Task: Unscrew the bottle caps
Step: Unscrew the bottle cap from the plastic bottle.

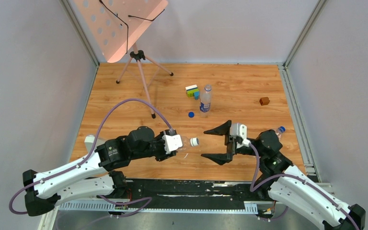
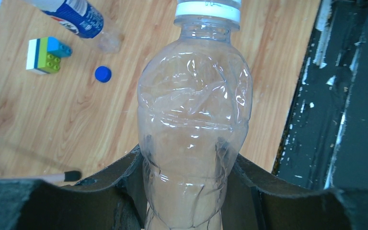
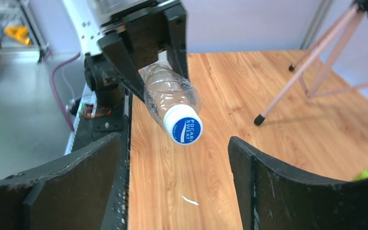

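Lab test cell: grey panel walls [image 1: 28, 72] enclose a wooden table [image 1: 239, 81].

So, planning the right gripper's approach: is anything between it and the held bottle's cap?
Nothing visible. The right gripper stands open facing the cap of the bottle clamped in the left gripper, with only air between.

Right wrist view: the cap [image 3: 184, 125] of the clear bottle [image 3: 170, 93] bears "POCARI SWEAT" in white capitals, set in 2 lines on its blue top face. Left wrist view: the blue label [image 2: 81, 19] of the second bottle [image 2: 108, 40] shows white print, possibly a brand mark, too blurred to read.
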Robot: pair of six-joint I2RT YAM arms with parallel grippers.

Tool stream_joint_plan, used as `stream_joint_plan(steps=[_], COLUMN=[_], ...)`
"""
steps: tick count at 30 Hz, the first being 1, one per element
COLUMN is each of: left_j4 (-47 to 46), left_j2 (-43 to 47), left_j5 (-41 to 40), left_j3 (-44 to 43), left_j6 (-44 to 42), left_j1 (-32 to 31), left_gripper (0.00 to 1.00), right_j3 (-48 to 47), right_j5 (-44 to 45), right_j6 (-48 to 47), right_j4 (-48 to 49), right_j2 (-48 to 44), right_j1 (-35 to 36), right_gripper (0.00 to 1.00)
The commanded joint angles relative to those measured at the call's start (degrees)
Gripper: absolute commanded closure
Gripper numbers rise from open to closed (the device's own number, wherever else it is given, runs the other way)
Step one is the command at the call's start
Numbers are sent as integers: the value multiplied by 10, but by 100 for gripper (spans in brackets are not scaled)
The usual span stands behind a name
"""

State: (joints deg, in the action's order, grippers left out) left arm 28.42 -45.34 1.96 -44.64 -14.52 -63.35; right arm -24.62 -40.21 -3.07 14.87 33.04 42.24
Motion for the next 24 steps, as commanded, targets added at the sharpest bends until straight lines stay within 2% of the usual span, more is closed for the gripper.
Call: stream_joint_plan(steps=[1, 4, 7, 10, 14, 20, 24], left_j4=[-31, -47, -59, -61, -65, -77, -70], left_j2=[-6, -10, -9, -4, 6, 12, 14], left_j5=[-56, -78, -80, -84, -85, -88, -93], left_j3=[-14, -3, 11, 15, 23, 25, 22], left_j6=[-18, -23, -31, -38, -44, -53, -51], left_j1=[-1, -1, -1, -1, -1, -1, -1], left_gripper=[100, 100, 100, 100, 100, 100, 100], right_j3=[4, -29, -68, -114, -150, -178, -178], right_j5=[150, 254, 282, 276, 224, 186, 165], right_j6=[221, 330, 392, 441, 494, 499, 509], right_j4=[23, -36, -86, -121, -123, -126, -133], right_j2=[-11, 8, 43, 91, 146, 190, 209], right_j1=[-1, -1, -1, -2, -3, -5, -7], right_gripper=[16, 18, 18, 18, 17, 19, 26])
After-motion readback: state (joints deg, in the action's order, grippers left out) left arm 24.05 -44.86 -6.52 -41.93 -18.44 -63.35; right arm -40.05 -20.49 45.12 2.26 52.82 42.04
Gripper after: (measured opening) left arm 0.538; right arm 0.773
